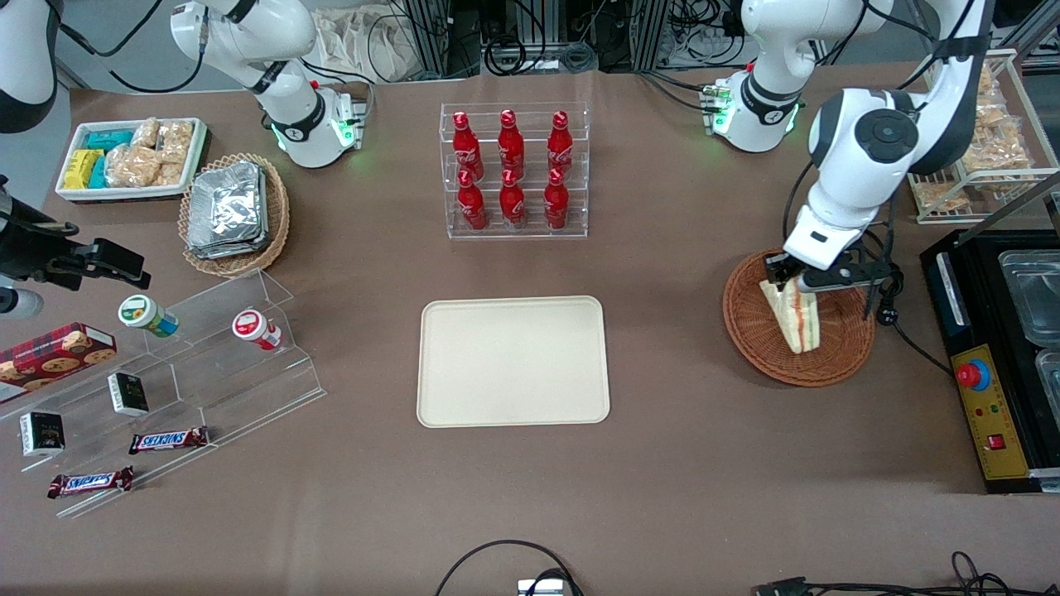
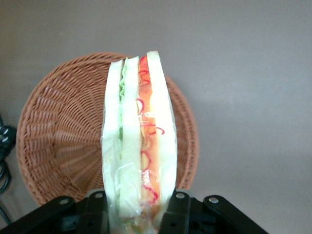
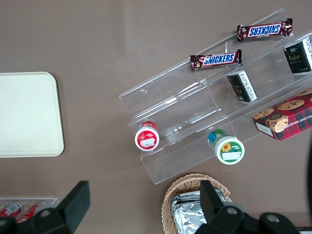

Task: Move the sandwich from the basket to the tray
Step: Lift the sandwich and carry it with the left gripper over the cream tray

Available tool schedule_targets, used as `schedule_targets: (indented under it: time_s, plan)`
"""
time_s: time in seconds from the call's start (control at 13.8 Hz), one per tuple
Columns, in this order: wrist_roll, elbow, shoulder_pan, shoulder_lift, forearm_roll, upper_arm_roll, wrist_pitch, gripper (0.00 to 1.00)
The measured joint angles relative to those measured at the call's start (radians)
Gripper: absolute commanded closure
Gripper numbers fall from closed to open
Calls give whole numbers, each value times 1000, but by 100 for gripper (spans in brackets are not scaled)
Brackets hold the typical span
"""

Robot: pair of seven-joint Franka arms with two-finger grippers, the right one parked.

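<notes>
1. Gripper (image 1: 793, 283) sits over the basket (image 1: 749, 327), at the working arm's end of the table (image 1: 704, 497).
2. Fingers (image 2: 176, 214) are closed on the sandwich (image 1: 795, 314) at one end; the wedge hangs filling-edge out, probably so it clears the weave.
3. Sandwich appears lifted off the basket floor; contact can't be confirmed.
4. Tray (image 1: 513, 361) lies bare mid-table, well apart from the basket; est. next step is the carry over to it.

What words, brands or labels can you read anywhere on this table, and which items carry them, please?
"SNICKERS": on both Snickers bars on the clear stepped stand.
Too small or blurred to read: the cookie box, red bottles, small black boxes, jar lids.
The gripper, shut on the sandwich above the basket, shows no text.
</notes>
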Motion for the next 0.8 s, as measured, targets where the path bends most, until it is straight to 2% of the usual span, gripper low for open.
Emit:
schedule_targets:
  time_s: [0.44, 0.8]
  plan:
    - [115, 153, -2, 19, 0, -106, -154, 62]
    - [76, 362, -5, 174, -4, -231, -246, 59]
